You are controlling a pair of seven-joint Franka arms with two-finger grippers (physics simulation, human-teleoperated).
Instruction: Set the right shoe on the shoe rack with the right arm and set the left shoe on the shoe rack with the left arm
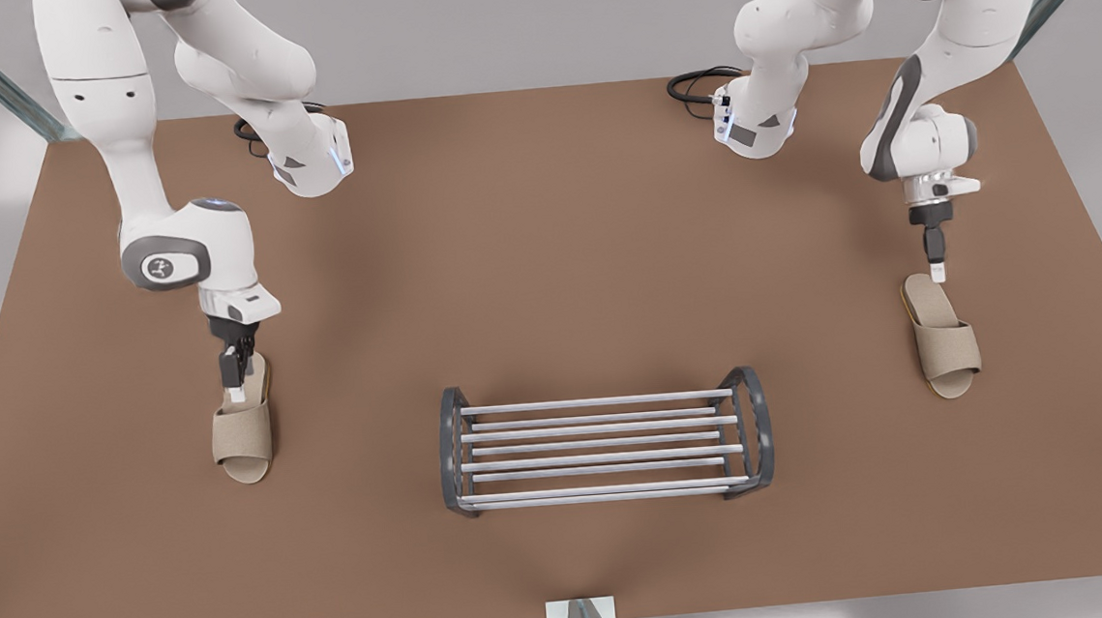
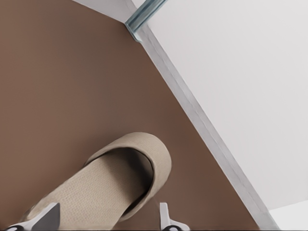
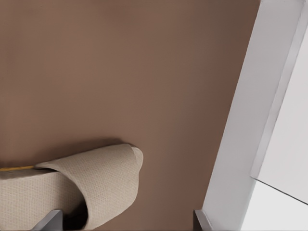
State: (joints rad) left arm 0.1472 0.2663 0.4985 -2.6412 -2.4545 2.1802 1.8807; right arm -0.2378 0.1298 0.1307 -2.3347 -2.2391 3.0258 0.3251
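At the front view's left, the right claw (image 1: 234,387) is low over the heel of the right slipper (image 1: 243,437), its fingers spread apart. The rack (image 1: 598,429) stands mid-bench (image 1: 547,251), well apart from both slippers. At the front view's right, the left claw (image 1: 937,272), also spread, hangs at the left slipper's (image 1: 947,349) heel.
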